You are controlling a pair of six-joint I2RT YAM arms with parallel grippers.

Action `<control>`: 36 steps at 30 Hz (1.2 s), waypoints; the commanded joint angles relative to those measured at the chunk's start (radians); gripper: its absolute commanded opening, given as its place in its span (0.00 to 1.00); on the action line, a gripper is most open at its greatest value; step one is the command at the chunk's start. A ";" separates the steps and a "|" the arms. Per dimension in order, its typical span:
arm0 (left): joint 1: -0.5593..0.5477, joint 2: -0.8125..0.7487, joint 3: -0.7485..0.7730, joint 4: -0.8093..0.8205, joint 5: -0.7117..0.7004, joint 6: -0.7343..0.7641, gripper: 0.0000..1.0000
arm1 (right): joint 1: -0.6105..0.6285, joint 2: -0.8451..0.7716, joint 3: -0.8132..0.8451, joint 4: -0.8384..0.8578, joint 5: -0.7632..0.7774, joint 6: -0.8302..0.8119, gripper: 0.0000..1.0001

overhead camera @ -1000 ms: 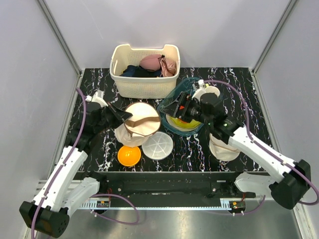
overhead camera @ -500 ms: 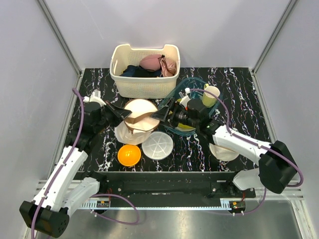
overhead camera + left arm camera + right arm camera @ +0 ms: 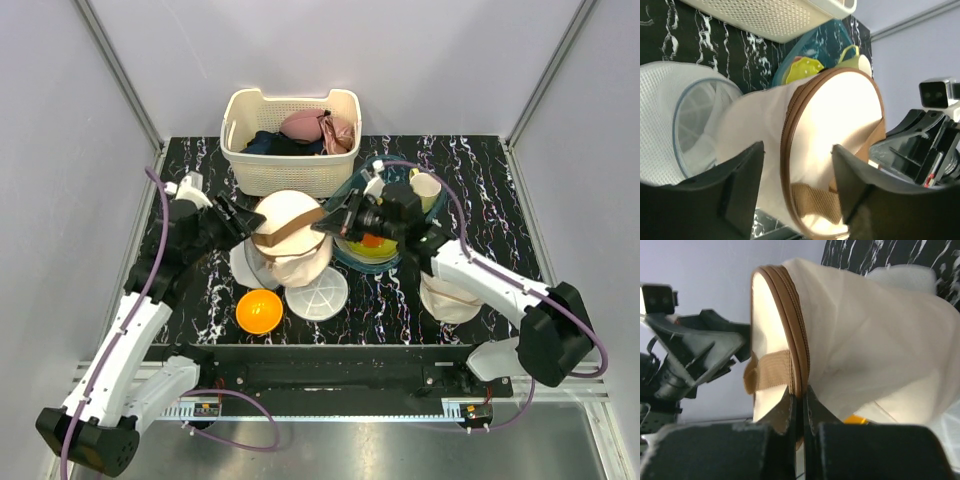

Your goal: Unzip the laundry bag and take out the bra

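The cream-beige laundry bag (image 3: 288, 232) with its brown zipper band is held up on edge at the table's middle, its flat face toward the top camera. My right gripper (image 3: 323, 222) is shut on the brown band at the bag's right rim (image 3: 801, 390), next to the tan webbing strap (image 3: 767, 376). My left gripper (image 3: 247, 222) is open. Its fingers stand on either side of the bag's near rim (image 3: 790, 165) without pinching it. The bra is hidden.
A white basket (image 3: 290, 172) with pink and dark garments stands behind the bag. A teal bowl (image 3: 347, 258) with yellow items and a cup (image 3: 424, 188) sit under the right arm. An orange bowl (image 3: 259, 311), a white mesh dome (image 3: 316, 293) and a white round bag (image 3: 447, 300) lie nearer.
My right gripper has swung left from over the teal bowl and shut on the bag's zipper band. My left gripper has opened and let go. The bag now stands more upright.
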 commanded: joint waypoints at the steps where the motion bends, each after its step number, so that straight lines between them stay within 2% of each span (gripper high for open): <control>1: -0.001 0.020 0.183 -0.099 0.015 0.314 0.79 | -0.193 -0.043 0.099 -0.072 -0.339 -0.131 0.00; 3: -0.001 0.007 0.207 -0.119 0.055 0.400 0.88 | -0.258 -0.017 0.117 -0.072 -0.467 -0.110 0.00; 4: -0.001 -0.002 0.204 -0.116 0.113 0.425 0.88 | -0.301 0.003 0.120 -0.072 -0.539 -0.092 0.00; 6: -0.002 -0.029 0.178 -0.095 0.205 0.486 0.81 | -0.318 0.009 0.117 -0.072 -0.566 -0.084 0.00; 7: -0.002 -0.034 0.167 -0.076 0.335 0.504 0.80 | -0.324 0.015 0.117 -0.072 -0.584 -0.075 0.00; 10: -0.023 -0.034 0.130 -0.059 0.491 0.535 0.77 | -0.329 0.029 0.114 -0.060 -0.589 -0.044 0.00; 17: -0.172 0.018 0.088 -0.078 0.434 0.584 0.77 | -0.329 0.061 0.071 0.097 -0.608 0.114 0.00; 18: -0.194 0.029 0.088 -0.079 0.422 0.581 0.74 | -0.330 0.066 0.067 0.130 -0.611 0.132 0.00; 22: -0.208 0.062 0.087 -0.035 0.489 0.555 0.68 | -0.330 0.067 0.056 0.131 -0.594 0.152 0.00; 27: -0.235 0.087 0.072 0.001 0.442 0.534 0.68 | -0.330 0.078 0.045 0.209 -0.600 0.212 0.00; 36: -0.235 0.082 0.062 0.117 0.459 0.465 0.49 | -0.330 0.083 0.038 0.221 -0.603 0.212 0.00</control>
